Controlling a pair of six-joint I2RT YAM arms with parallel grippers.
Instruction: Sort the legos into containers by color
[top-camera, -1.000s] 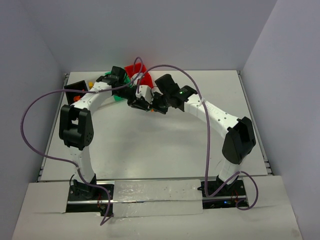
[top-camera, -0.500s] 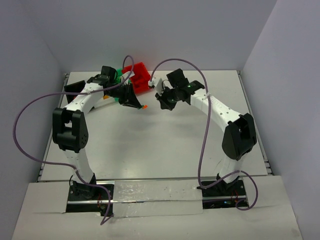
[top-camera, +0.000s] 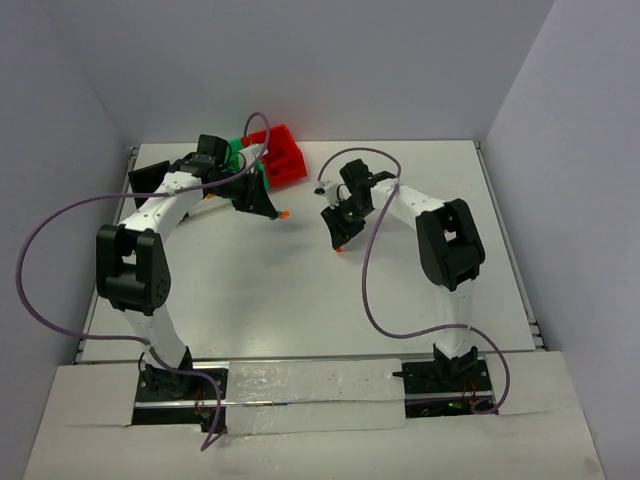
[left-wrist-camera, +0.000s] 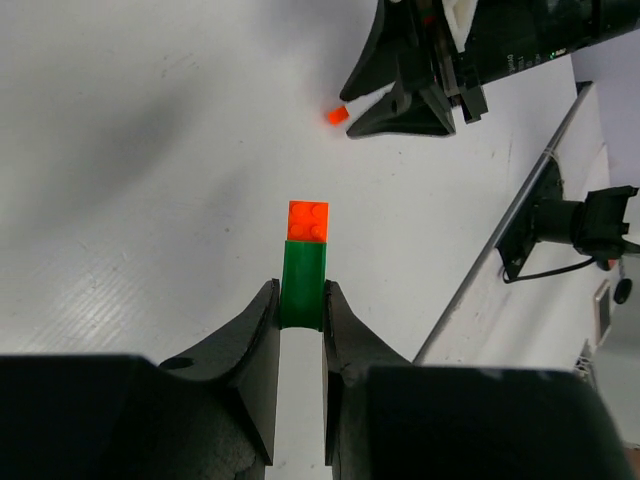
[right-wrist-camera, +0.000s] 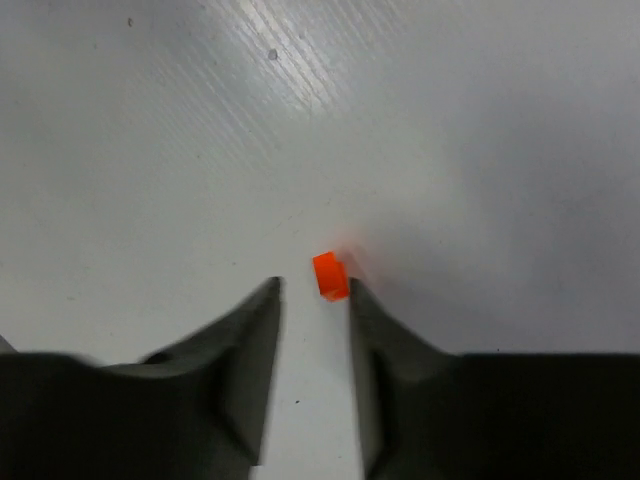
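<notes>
A green lego (left-wrist-camera: 303, 265) is pinched between the two fingers of the left gripper (left-wrist-camera: 300, 300). The fingers are closed tight on its sides. An orange lego (left-wrist-camera: 308, 220) sits at the far end of the green one and touches it. It sticks out past the fingertips. I cannot tell if the two are stuck together.

A small orange lego (right-wrist-camera: 330, 276) lies on the white table (right-wrist-camera: 150, 150). It is right at the tips of the right gripper (right-wrist-camera: 313, 287). Those fingers are a little apart and they do not squeeze the piece. It is closer to one fingertip than to the other.

From above, the small orange lego (top-camera: 338, 249) is near the middle of the table, just under the right gripper (top-camera: 338, 238). The left gripper (top-camera: 272, 205) is off to its left, and the two grippers are near each other but do not touch.

Behind the left gripper, near the back of the table, is the red bin (top-camera: 285, 157). The green bin (top-camera: 236, 152) is just left of it, mostly hidden by the left arm. The black bin (top-camera: 148, 177) is farther left, near the table's edge.
</notes>
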